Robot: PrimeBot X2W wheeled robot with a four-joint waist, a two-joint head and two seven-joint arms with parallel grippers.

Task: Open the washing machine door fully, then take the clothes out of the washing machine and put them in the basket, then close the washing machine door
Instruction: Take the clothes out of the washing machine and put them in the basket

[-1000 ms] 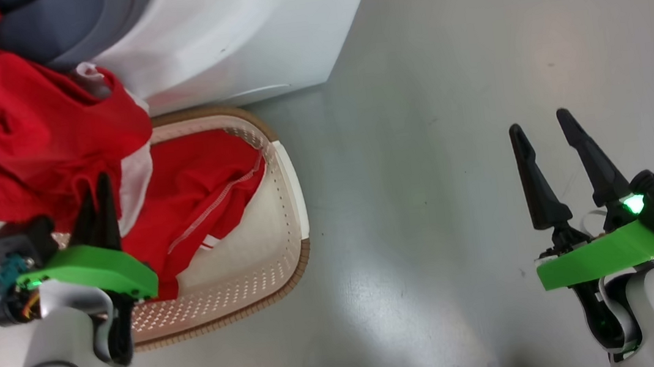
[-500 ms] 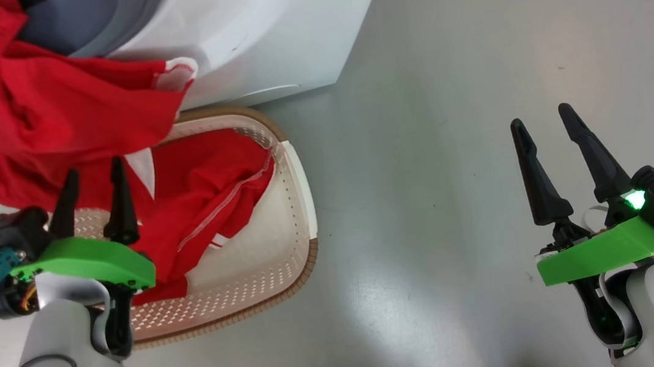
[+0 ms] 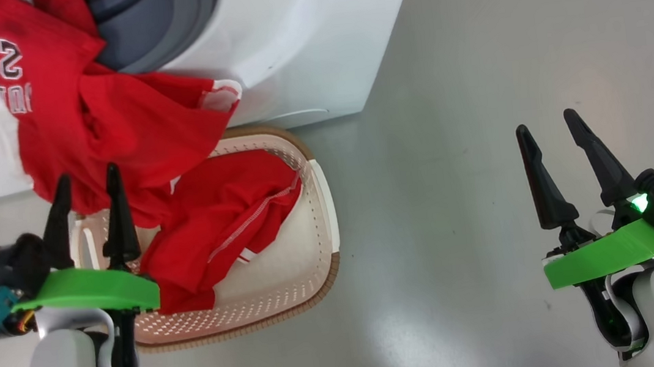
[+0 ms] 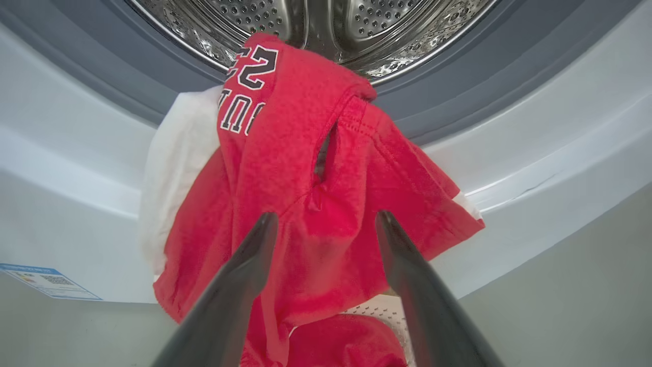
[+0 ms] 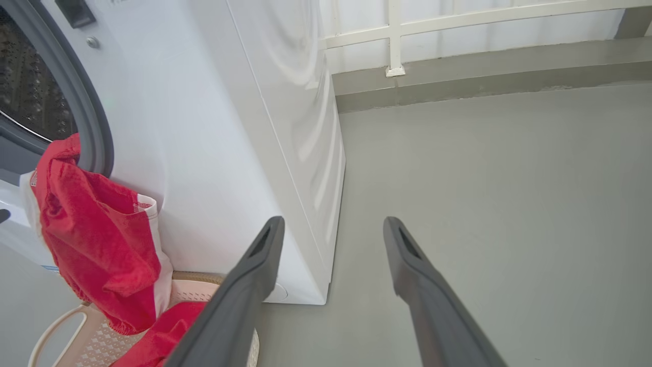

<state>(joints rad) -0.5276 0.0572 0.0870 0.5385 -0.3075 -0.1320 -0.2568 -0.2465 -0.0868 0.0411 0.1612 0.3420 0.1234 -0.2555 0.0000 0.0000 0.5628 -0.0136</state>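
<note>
At the mouth of the washing machine (image 3: 298, 39), the red jersey (image 3: 110, 122) is hanging out over the grey rubber ring, its top lying at the lip of the steel drum (image 4: 367, 30) and its lower folds draping down the white front above the basket (image 3: 324, 270). The basket is sitting on the grey floor (image 3: 481, 129) just beside the machine's front, and the second red garment (image 3: 226, 219) is lying crumpled inside it. The left gripper (image 3: 86, 177) is hovering over the basket's near side, its fingers standing apart and pointing at the jersey's lower part; whether the tips are touching the cloth cannot be told. The right gripper (image 3: 544, 120) is hanging well apart over bare floor, its fingers spread and holding nothing
</note>
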